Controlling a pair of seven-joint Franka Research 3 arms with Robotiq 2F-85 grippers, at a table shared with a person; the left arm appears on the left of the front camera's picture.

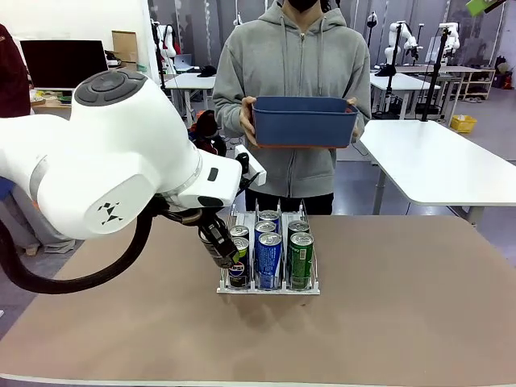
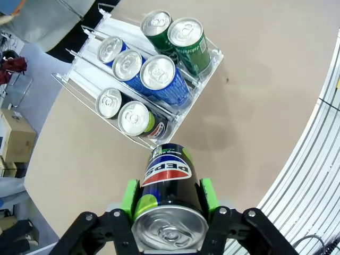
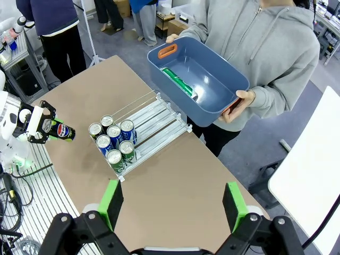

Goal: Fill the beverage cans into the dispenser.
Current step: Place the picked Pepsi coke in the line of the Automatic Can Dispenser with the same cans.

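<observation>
pepsi can [image 2: 169, 196], tilted, pinched tight in the left fingers [image 2: 129, 197]; right fingers [image 3: 111, 202] gape empty. tilted so, it could knock the dispenser [image 1: 266, 289]'s front cans [image 2: 133, 118].

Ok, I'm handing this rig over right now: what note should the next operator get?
Left hand: shut on a black Pepsi can, near the dispenser front left corner, not yet in a lane.
Right hand: open, empty, raised above the table.
Done: seven cans stand in the dispenser: two in the left lane, three blue cans in the middle, two green cans on the right.
Left: load the held can; one green can lies in the blue bin that the person holds.
</observation>
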